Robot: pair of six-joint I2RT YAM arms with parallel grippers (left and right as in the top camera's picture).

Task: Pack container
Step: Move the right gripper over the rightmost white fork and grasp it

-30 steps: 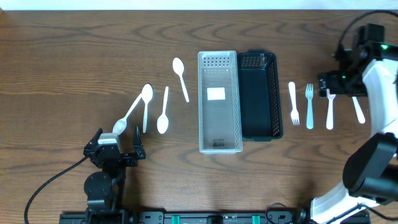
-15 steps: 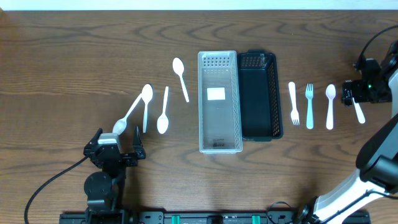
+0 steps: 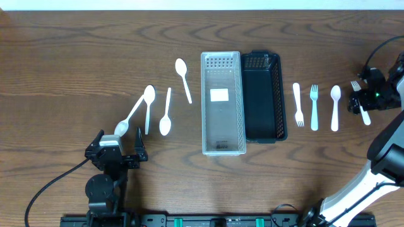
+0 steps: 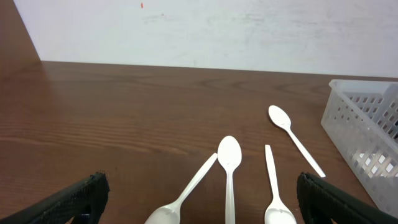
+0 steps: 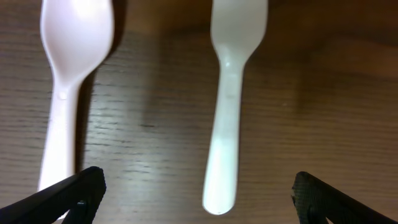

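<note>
White plastic fork (image 5: 231, 93) sits centred between the spread fingers of the right gripper (image 5: 199, 190), probably lined up for a grab. Clear plastic mesh container (image 3: 204, 107) waits mid-table, well apart. Left gripper (image 4: 200, 202) is wide open too.

The wooden worktop (image 3: 76, 57) carries a clear basket (image 3: 222, 126) and a black tray (image 3: 262, 107) at its middle, four spoons (image 3: 165, 112) toward the left edge, and forks (image 3: 314, 107) and a lone spoon (image 3: 334, 107) toward the right edge.
</note>
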